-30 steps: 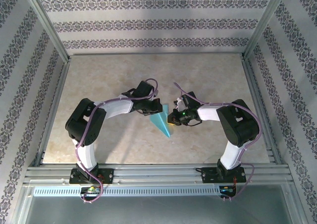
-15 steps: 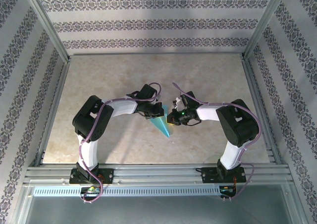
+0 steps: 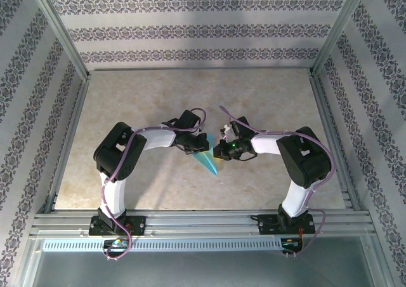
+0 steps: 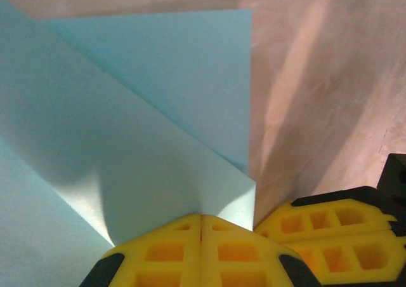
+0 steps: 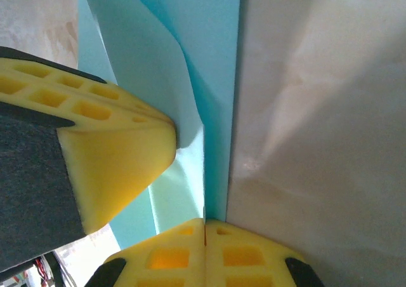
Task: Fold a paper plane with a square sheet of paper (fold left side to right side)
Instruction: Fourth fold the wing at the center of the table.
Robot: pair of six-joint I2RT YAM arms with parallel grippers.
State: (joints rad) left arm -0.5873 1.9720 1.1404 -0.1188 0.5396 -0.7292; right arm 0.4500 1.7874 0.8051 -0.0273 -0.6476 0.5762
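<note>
1. The paper plane (image 3: 208, 162) lay half-folded on the table (image 3: 127, 103), between the left gripper (image 3: 195, 148) and the right gripper (image 3: 218, 151), and was touched by both.
2. Both pincers were clenched; whether a layer was nipped could not be told.
3. The paper was judged light, thin and easily creased. A hold at a free flap edge was judged best.
4. The pointed outline was given by the top view. The raised flaps, and the dent at the left fingertips (image 5: 120, 150), were shown by the wrist views.
</note>
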